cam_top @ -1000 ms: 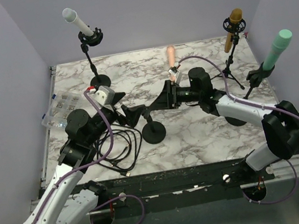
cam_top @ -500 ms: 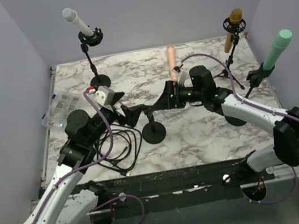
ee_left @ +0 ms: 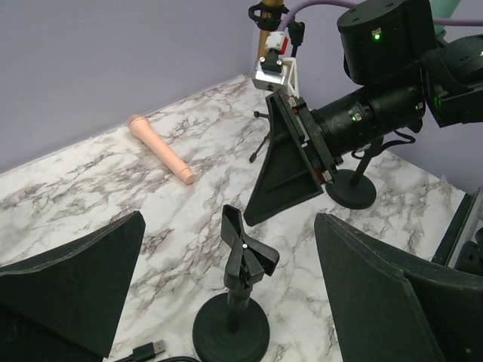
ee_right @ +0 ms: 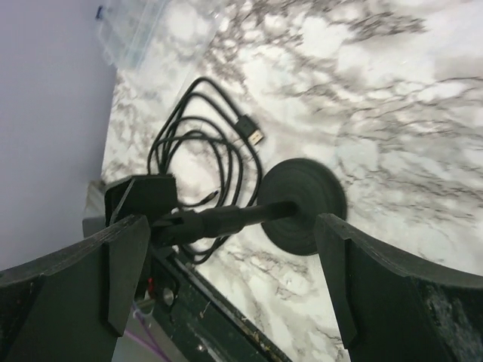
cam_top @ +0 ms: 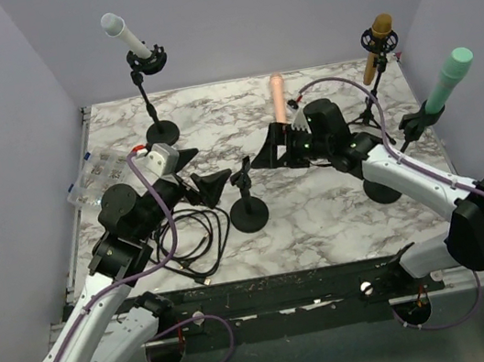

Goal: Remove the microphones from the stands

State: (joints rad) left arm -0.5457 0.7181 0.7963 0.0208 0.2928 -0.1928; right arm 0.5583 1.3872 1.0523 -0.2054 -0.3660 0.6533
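The peach-coloured microphone (cam_top: 277, 96) is lying flat on the white, grey-veined marble counter (cam_top: 322, 214), toward the back wall. It is a smooth, slim cylinder that is widening slightly at its head, and it is sitting well apart from both arms.

The small black stand (cam_top: 248, 203) is standing upright in the middle of the counter on a round, flat, matte disc base, and a thin post is carrying a spring clip (ee_left: 245, 253) whose two prongs are gaping with nothing in them.

The left tool (cam_top: 208, 170) is hovering just left of the stand with its broad, black, wedge-shaped fingers spread wide and gripping nothing. The right tool (cam_top: 261, 157) is hanging just right of the clip, its dark triangular fingers likewise standing fully apart and holding nothing. In the right wrist view the post and base are showing between those fingers without touching them.

A glossy black cable (cam_top: 191, 236) is lying in loose loops to the left of the stand, and a clear plastic box (cam_top: 98, 179) is sitting at the counter's left edge. A white microphone (cam_top: 126, 35), a gold one (cam_top: 375, 45) and a mint-green one (cam_top: 448, 79) are sitting tilted in their own stands at the back and right.
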